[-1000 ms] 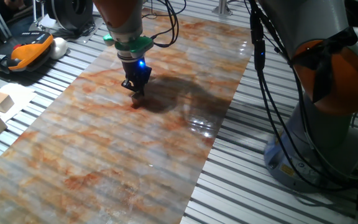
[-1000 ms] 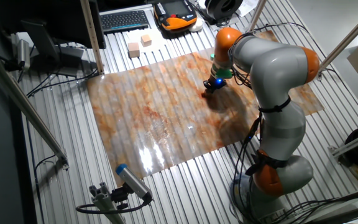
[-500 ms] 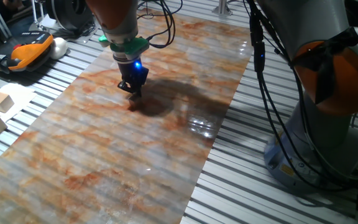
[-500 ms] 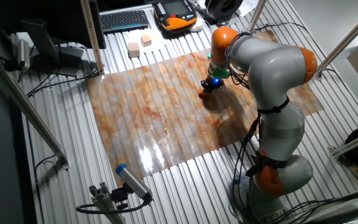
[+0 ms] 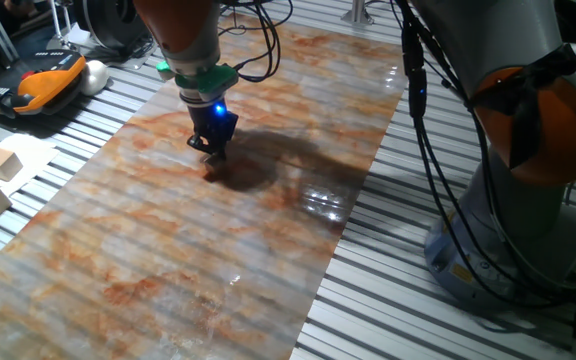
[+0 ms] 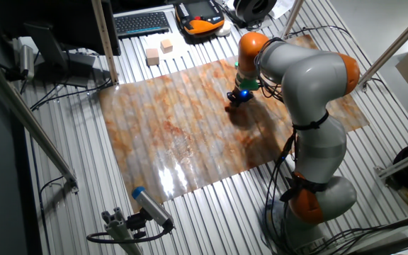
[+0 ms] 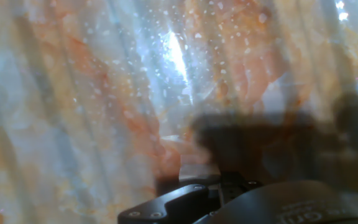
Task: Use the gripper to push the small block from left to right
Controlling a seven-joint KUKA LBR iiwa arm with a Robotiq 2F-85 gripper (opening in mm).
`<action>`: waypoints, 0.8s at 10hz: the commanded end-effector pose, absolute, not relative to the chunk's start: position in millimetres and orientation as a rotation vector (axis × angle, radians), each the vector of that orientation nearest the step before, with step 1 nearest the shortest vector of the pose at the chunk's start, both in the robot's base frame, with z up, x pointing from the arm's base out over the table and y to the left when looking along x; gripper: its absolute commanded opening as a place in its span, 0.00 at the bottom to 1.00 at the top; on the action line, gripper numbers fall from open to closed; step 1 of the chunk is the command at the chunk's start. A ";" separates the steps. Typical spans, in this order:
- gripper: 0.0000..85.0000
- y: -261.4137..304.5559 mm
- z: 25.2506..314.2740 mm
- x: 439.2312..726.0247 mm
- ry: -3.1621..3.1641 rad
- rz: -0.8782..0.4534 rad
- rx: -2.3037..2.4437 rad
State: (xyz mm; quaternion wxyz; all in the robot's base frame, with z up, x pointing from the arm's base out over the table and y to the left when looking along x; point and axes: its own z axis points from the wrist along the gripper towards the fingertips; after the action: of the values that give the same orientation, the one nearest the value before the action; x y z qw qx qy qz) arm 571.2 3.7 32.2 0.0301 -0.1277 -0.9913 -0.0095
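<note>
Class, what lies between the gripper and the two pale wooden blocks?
One fixed view shows only bare marbled sheet and slatted table between the gripper and pale wooden blocks.

tool shifted left, small block still in place

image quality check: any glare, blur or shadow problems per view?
Hand view: blurred throughout, white glare streak at top, dark shadow at lower right. One fixed view: black two-finger gripper casts a shadow rightward on the marbled orange-grey mat. Other fixed view: bright glare on the mat's near edge.

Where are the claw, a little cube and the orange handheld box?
gripper [image 5: 210,150], one fixed view, fingertips.
small block [image 5: 211,171], one fixed view, top face.
orange handheld box [image 5: 48,78], one fixed view, orange casing.
</note>
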 end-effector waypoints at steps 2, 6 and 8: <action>0.00 7.9 32.8 571.7 -3.053 -0.028 -0.402; 0.00 22.9 33.2 570.4 -3.049 -0.014 -0.432; 0.00 31.3 34.1 569.1 -3.043 -0.013 -0.448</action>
State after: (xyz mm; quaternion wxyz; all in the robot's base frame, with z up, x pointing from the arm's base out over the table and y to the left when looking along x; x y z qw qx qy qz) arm 569.1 32.9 34.6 0.0335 -0.1466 -0.9886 -0.0045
